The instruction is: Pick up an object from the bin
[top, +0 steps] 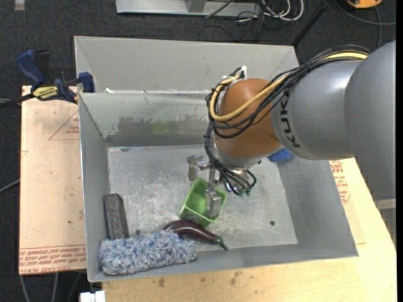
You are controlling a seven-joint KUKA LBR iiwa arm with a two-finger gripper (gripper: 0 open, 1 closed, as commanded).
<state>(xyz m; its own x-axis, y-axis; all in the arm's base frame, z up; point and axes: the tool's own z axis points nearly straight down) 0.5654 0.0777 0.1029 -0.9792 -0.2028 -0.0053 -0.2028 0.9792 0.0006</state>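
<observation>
Reaching in from the right, the silver-grey robot arm [340, 112] with its orange wrist cover [249, 128] hung over the middle of the grey metal bin [151, 168], wrist pointed down at the floor. Along the near wall lay a long blue-and-white fuzzy cloth mop head [148, 253], probably resting where the sloped sides had let it settle. Directly under the wrist sat a small open green plastic tub [200, 205], tilted, the likeliest thing to be picked. The jaws came down at its right-hand wall, but whether they stood apart or clamped on that wall could not be told. Touching the tub's near edge lay a dark purple toy aubergine [196, 232]. A dark grey rectangular block [114, 216] lay well apart by the left wall.
</observation>
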